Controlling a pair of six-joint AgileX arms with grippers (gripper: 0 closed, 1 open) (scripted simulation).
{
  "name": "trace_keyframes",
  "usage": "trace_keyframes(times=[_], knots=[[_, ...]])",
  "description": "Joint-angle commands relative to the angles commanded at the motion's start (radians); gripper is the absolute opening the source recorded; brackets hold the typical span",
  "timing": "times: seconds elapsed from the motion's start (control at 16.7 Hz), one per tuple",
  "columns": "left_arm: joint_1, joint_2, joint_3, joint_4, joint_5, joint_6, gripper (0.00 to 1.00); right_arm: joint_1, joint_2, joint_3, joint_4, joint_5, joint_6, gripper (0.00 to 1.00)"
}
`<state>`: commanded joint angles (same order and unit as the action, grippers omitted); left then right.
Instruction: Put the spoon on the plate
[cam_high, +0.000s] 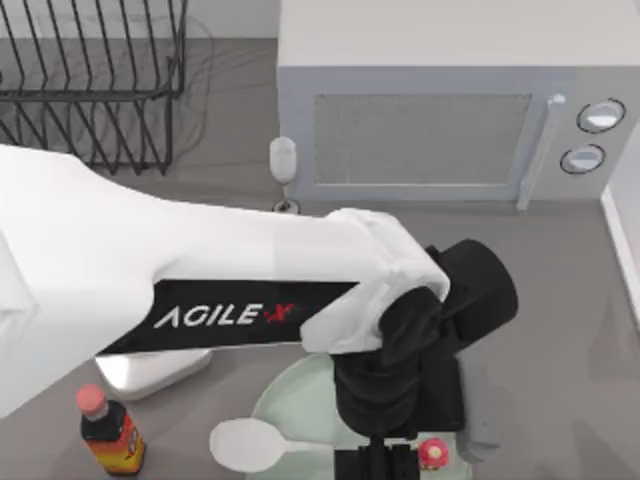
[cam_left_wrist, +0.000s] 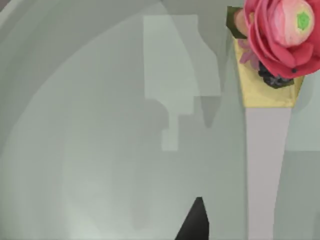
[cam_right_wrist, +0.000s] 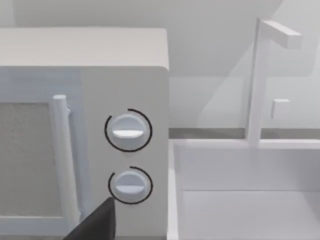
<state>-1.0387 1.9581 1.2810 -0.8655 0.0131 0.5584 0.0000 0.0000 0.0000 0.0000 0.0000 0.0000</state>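
Tabletop: spoon (cam_high: 250, 443) beside left claw (cam_high: 385, 462).

The white left arm (cam_high: 150, 270) bears a black AGILE-X band and black wrist.

**Three cameras, three angles**

The top view looks down at a slant on the bench (cam_high: 560, 300). The left wrist view sits very close above the plate (cam_left_wrist: 100, 150). The right wrist view faces the microwave (cam_right_wrist: 125, 85), shared with the top view's upper right.
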Motion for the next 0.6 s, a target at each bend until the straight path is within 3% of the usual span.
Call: trace_keyframes(times=[0.24,0.6], knots=[[0.000,0.000,0.000,0.000,0.000,0.000,0.98,0.000,0.000,0.000,0.000,0.000,0.000,1.00],[0.000,0.000,0.000,0.000,0.000,0.000,1.00,0.000,0.000,0.000,0.000,0.000,0.000,1.00]])
